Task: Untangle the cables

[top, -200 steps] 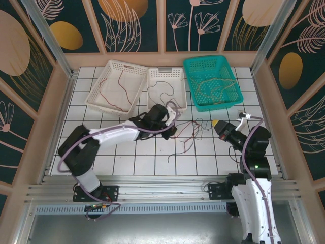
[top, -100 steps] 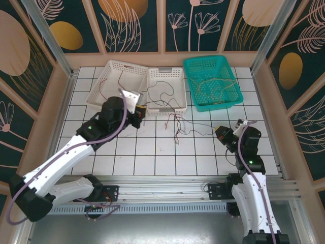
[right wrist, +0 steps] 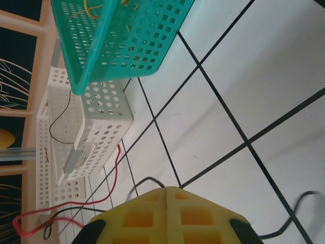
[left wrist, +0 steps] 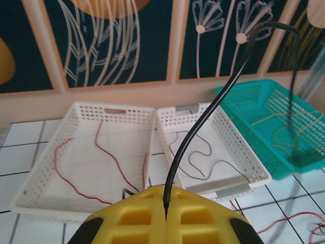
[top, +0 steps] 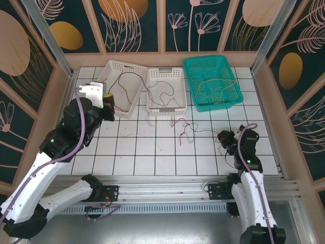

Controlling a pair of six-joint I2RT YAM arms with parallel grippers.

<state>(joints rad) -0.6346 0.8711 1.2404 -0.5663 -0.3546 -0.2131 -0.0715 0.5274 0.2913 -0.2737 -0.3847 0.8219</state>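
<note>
Left basket (top: 126,64): far side of table (top: 137,152), touching middle basket (top: 166,70)
Right basket (top: 205,58): just right of middle basket
Loose cables (top: 184,128): on table, before middle basket

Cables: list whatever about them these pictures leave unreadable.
- Left wrist view: the black cable in the left gripper blurs over the teal basket; far end lost.
- Right wrist view: a dark strand is blurred and cut off by the right edge.
- Top view: the loose tangle is too thin to trace its crossings.
</note>
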